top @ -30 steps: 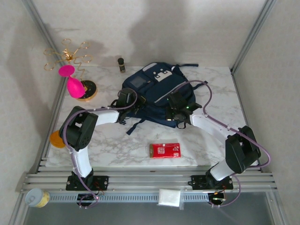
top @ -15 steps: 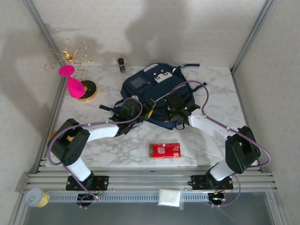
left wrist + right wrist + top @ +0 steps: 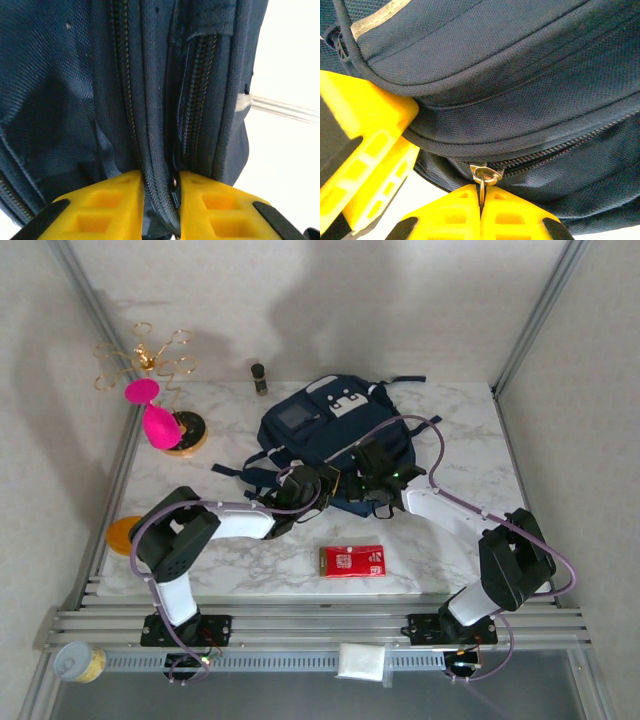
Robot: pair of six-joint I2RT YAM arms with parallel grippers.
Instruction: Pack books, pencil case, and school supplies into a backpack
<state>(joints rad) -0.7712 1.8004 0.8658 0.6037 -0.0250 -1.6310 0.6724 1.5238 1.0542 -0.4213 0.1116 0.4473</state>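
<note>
Lying flat at the middle-back of the marble desk [image 3: 470, 430]: the navy backpack [image 3: 310, 430], grey square panel facing up, dark straps trailing off to the left. Both arms reach in to its near edge.

Seen from the wrist, the left pincer [image 3: 160, 187] has its yellow fingers [image 3: 112, 202] nipped onto a raised ridge of zip seam, fabric pressed against both. A small metal bit sits between them, too small to identify.

The right pincer [image 3: 481, 200] is clamped tight on the tab of a zip pull [image 3: 487, 175], its brassy ring just above the fingertips and zip teeth running off to the right. From above, the two pincers sit just beside each other.

A red packet [image 3: 351, 561] with a white label lies nearer the arm bases, apart from the backpack. A small dark bottle [image 3: 260, 377] stands behind the backpack.
</note>
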